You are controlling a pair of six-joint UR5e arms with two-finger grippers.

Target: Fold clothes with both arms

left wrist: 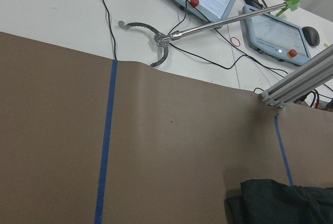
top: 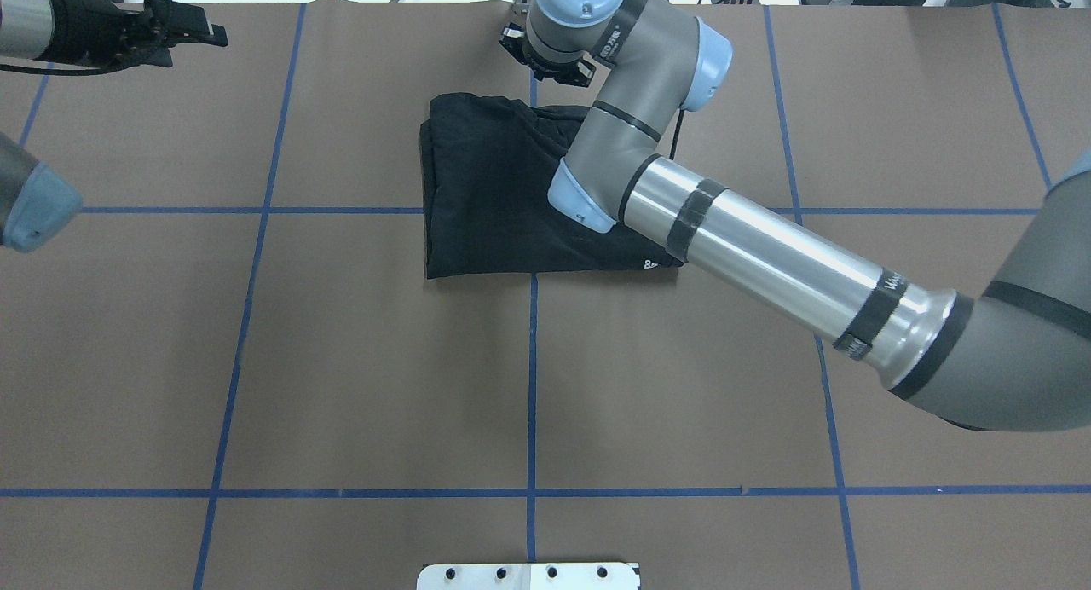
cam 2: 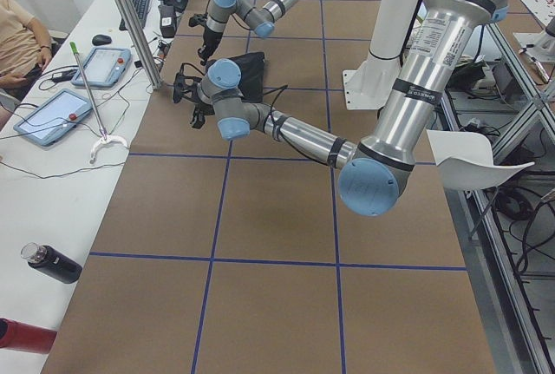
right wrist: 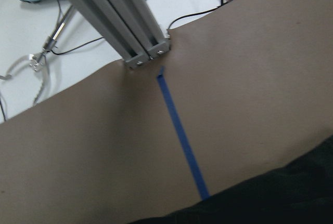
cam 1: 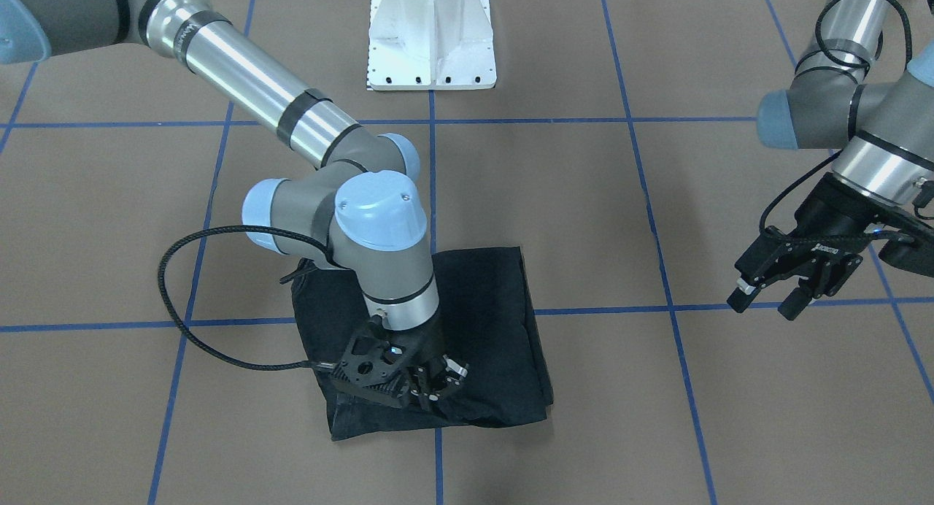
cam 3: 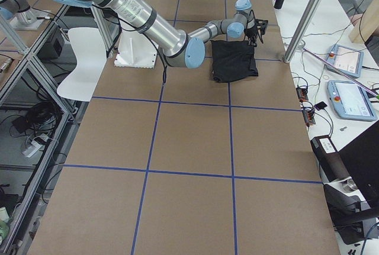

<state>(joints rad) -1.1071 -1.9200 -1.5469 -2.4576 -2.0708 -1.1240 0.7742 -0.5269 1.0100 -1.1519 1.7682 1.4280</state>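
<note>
Apparently near the end.

Front-facing view: black T-shirt (cam 1: 496, 330) lying folded to a compact rectangle, plain side up, mid-table (cam 1: 584, 220), across a blue tape line (cam 1: 598, 311). Right gripper (cam 1: 440, 381) set low over the shirt's operator-side edge, jaws looking parted, no cloth seen lifted; probably placed there to lay down or press the final fold. Left gripper (cam 1: 766, 299) held well apart off to the side, spread wide and empty, likely parked to keep out of the way.

Overhead: same rectangle, right arm (top: 767, 257) crossing one corner, small white mark (top: 652, 264) peeping at the hem.

Left-end view: too small to judge either gripper.

Right-end view: shirt flat, edges fairly square.

Left wrist: only a corner of the shirt, low in frame.

Right wrist: dark cloth along the bottom, no fingers in shot.
</note>
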